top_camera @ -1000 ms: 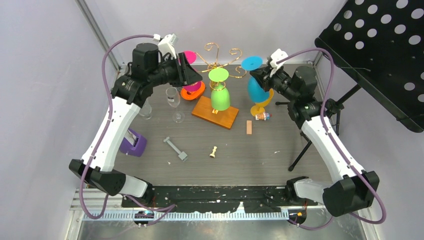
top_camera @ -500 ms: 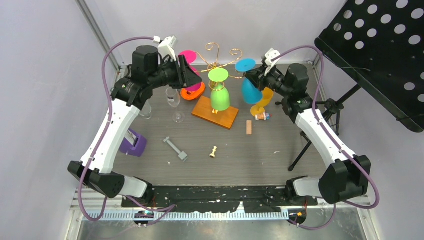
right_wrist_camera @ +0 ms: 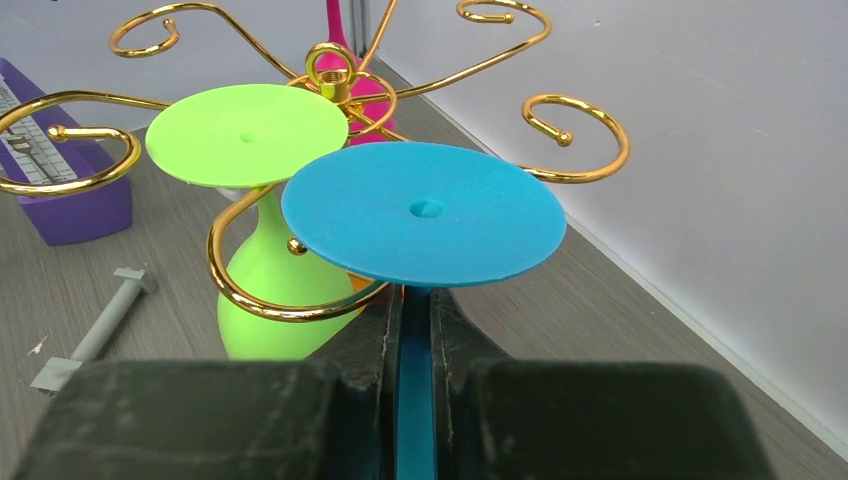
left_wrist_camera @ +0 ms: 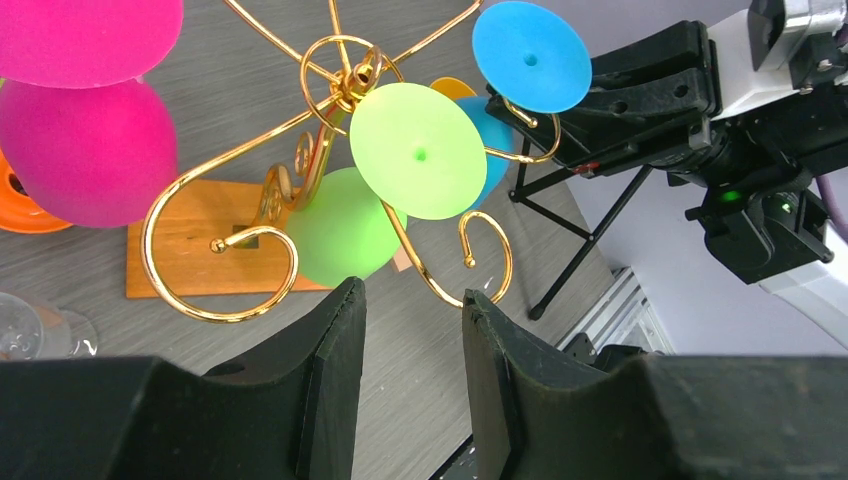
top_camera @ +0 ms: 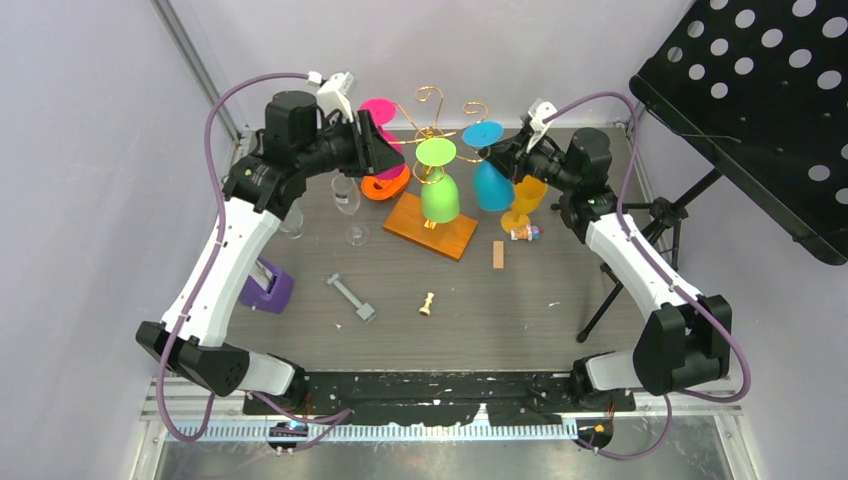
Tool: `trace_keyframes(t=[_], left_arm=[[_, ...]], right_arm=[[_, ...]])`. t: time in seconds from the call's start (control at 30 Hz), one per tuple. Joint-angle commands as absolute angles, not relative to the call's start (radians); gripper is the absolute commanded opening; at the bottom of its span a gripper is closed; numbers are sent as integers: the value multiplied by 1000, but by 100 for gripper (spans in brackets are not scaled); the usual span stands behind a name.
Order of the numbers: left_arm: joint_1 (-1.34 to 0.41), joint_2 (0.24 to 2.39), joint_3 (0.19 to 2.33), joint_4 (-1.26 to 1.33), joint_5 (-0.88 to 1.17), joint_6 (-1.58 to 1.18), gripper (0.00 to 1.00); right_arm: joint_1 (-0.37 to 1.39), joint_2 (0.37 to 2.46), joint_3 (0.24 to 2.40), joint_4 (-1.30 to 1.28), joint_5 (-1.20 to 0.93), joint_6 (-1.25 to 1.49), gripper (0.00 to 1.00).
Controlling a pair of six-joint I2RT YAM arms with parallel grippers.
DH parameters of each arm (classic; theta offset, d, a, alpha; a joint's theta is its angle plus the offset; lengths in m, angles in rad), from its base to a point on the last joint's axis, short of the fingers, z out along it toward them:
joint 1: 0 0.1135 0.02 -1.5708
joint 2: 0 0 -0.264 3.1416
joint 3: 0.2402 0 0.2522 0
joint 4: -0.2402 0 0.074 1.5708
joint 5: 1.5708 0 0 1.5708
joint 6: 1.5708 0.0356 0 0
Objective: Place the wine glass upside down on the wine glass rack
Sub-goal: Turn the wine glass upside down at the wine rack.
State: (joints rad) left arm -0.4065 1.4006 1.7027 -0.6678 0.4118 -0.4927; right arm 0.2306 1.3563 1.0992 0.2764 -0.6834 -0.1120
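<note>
My right gripper (top_camera: 503, 158) is shut on the stem of a blue wine glass (top_camera: 490, 186), held upside down with its round foot (right_wrist_camera: 424, 212) on top, right beside a curled arm of the gold wine glass rack (top_camera: 436, 130). The rack stands on an orange-brown wooden base (top_camera: 408, 222). A green glass (top_camera: 440, 198) hangs upside down on the rack, and a pink glass (top_camera: 378, 112) hangs at its left. My left gripper (left_wrist_camera: 408, 300) is open and empty, left of the rack, above the table.
Just right of the blue glass stands a yellow-orange glass (top_camera: 524, 205), with an orange glass (top_camera: 386, 184) lying at the left. Clear glasses (top_camera: 347, 197) stand left of the base. A purple block (top_camera: 267, 287), grey bolt (top_camera: 351, 298), chess piece (top_camera: 427, 303) and small wooden block (top_camera: 498, 254) lie nearer. A black perforated stand (top_camera: 760, 100) is on the right.
My right gripper has carried the blue glass leftward, from beside the rack to right against its right-hand arm. The left arm has barely moved.
</note>
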Motion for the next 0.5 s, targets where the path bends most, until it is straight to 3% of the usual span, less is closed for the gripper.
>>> trace_keyframes(t=[0.0,0.47], left_arm=[[-408,1414,1738,-614,429,-484,40],[-422,1482,1808,-636,414,-472,41]], right_arm=[[235,1375,1094,393,-753,-67,6],[236,1401,1036,615,-866,62,5]])
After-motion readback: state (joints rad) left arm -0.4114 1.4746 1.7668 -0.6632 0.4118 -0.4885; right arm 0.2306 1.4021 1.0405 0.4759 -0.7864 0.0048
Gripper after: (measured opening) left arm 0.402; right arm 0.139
